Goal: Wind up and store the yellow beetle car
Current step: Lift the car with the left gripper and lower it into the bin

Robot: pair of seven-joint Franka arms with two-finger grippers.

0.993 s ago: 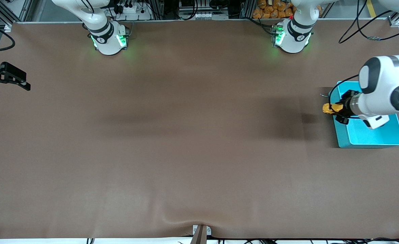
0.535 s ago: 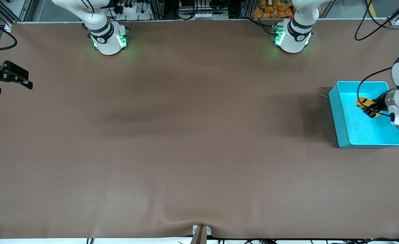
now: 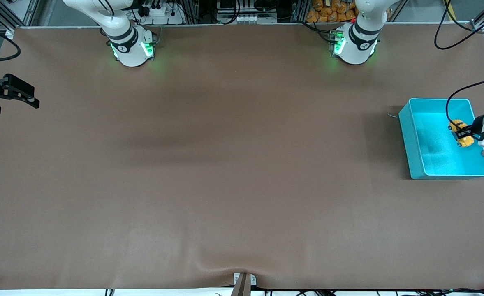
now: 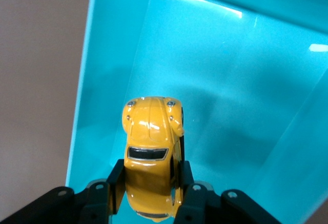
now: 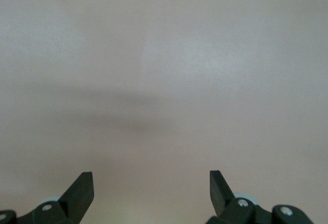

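Hovering car (image 3: 461,132) over turquoise bin (image 3: 410,139)

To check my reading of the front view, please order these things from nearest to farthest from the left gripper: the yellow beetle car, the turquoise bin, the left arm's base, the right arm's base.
1. Yellow beetle car: held in the left gripper, over the bin.
2. Turquoise bin: directly beneath, at the left arm's end of the table.
3. Left arm's base: at the table's top edge in the front view.
4. Right arm's base: same edge, toward the right arm's end.
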